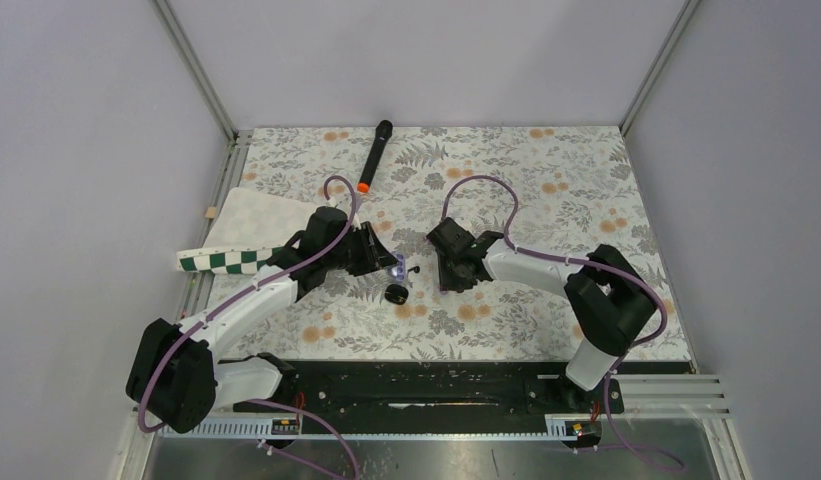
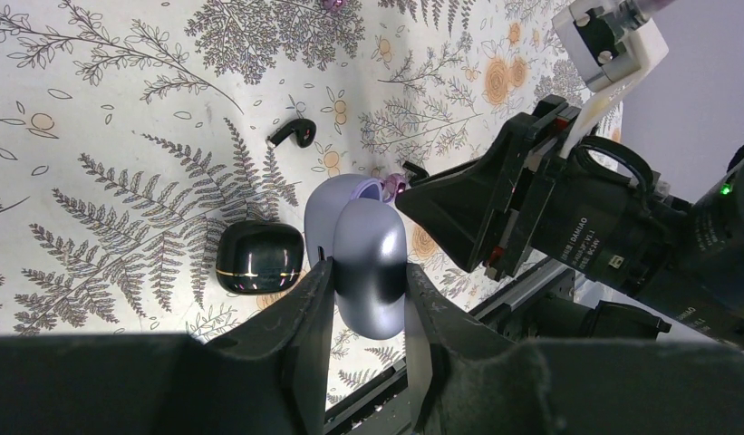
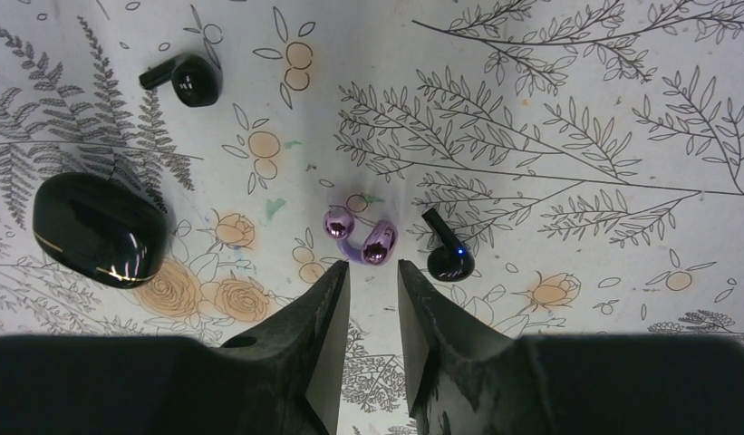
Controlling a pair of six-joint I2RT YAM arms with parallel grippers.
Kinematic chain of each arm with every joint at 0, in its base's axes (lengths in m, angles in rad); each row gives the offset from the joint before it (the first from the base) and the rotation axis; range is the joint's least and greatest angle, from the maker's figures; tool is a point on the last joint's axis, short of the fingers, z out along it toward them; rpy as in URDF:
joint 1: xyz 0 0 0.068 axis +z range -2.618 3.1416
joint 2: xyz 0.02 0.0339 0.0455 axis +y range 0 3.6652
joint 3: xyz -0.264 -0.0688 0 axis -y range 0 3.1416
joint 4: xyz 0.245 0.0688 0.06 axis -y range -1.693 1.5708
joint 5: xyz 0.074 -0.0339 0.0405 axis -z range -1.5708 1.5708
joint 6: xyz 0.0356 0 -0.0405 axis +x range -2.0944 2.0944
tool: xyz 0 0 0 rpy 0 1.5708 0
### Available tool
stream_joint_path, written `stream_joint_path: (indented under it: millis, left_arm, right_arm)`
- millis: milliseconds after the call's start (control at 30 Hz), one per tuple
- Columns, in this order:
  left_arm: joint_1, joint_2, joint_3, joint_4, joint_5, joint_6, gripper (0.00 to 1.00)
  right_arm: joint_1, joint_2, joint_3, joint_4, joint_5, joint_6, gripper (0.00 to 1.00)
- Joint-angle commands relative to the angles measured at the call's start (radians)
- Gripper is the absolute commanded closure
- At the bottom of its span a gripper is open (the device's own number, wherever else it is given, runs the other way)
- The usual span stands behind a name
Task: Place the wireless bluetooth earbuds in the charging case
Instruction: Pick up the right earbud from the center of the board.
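left gripper (image 2: pixel 366 281) clamping lilac case (image 2: pixel 368 231), right gripper (image 3: pixel 372 268) parted, black earbud (image 3: pixel 448 254) stem pointing away

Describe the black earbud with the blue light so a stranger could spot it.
On the floral table, look just ahead of the right gripper. Beside the shiny purple ear clip lies a black earbud. Unlike the other black earbud, it shows a tiny blue light.
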Motion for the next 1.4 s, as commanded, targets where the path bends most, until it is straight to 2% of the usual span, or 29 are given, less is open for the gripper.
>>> stream_joint_path:
  millis: [0,400,633,867,1067,1367]
  left_arm:
    - [0.004,-0.023,-0.003,0.017,0.005,0.007,1.00]
    - [0.004,-0.030,-0.008,0.018,0.005,0.005,1.00]
    - [0.004,-0.031,-0.008,0.018,0.006,0.005,1.00]
    - [0.004,-0.004,0.004,0.020,0.059,0.041,1.00]
    - [-0.001,0.032,0.026,0.030,0.127,0.077,1.00]
    - [-0.028,0.071,0.038,0.075,0.181,0.065,1.00]
  right_arm:
    - [0.013,0.016,0.017,0.024,0.067,0.027,0.67]
    - [0.013,0.062,0.046,0.032,0.070,0.003,0.73]
    - [0.013,0.022,0.042,0.020,0.073,-0.019,0.81]
    - [0.013,-0.064,0.109,-0.090,0.055,-0.119,0.83]
    - [0.013,-0.089,0.242,-0.258,-0.049,-0.218,0.83]
    - [0.022,-0.106,0.346,-0.335,-0.137,-0.246,0.83]
